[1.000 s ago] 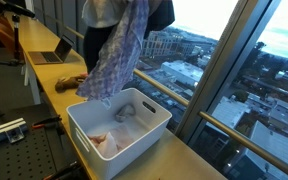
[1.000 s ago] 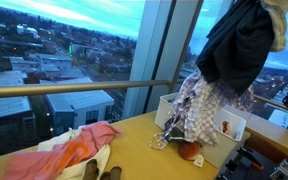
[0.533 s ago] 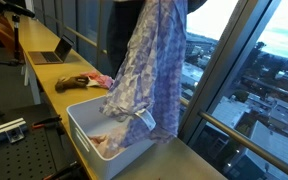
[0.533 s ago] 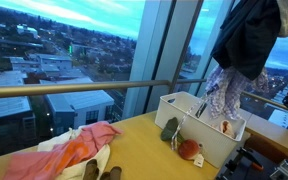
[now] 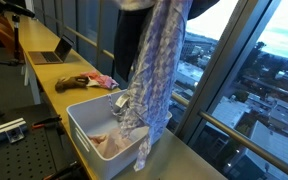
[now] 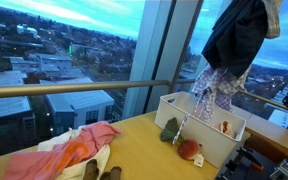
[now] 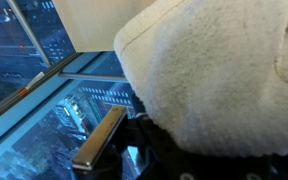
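One finger [image 7: 97, 148] of the gripper [image 7: 154, 135] is showing in the wrist view, outlined against the window. A white fleece [image 7: 224, 60] is blanketing everything else, and the closed jaws are clamping fabric. In an exterior view, the patterned cloth [image 5: 149, 75] is hanging full length from the top of the frame. Its hem is dangling at the near rim of the white bin [image 5: 84, 130]; contact there cannot be made out. Beyond the bin, a pink cloth [image 6: 69, 148] is lying on the table [image 6: 134, 150] beside the window. By the look of it, the step in hand is carrying the cloth high over the bin. Any further move is calling for clearance between the trailing hem and the rim, and for a hold that stays sure under the heaped fabric.
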Available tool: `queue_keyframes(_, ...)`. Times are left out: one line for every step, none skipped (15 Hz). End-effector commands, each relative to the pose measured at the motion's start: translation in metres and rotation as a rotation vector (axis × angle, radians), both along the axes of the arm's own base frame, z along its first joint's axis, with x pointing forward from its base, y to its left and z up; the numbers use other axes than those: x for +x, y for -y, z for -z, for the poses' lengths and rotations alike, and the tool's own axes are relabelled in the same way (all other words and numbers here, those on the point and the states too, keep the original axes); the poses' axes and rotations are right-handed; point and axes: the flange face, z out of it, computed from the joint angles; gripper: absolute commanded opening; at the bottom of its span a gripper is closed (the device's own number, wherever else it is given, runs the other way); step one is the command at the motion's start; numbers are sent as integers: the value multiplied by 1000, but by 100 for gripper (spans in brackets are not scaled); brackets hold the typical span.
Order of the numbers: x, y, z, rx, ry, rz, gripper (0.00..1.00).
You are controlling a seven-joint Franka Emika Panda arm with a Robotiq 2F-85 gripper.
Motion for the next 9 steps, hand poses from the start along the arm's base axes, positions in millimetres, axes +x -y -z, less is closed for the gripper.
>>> queue_keyframes(14, -13, 6, -8, -20, -24, 0)
queue_keyframes(18, -17, 13, -2, -30, -31, 0)
queue_keyframes(22, -24, 22, 13, -40, -39, 0)
queue_keyframes(26, -35, 30, 21, -49, -50, 0)
queue_keyframes(27, -51, 37, 24, -57, -64, 0)
queue_keyframes(27, -69, 41, 23, -62, -80, 0)
queue_keyframes(25, -91, 44, 22, -65, -100, 0)
queue_keyframes(24, -114, 45, 23, -66, -123, 0)
queue_keyframes(22, -138, 45, 21, -65, -146, 0)
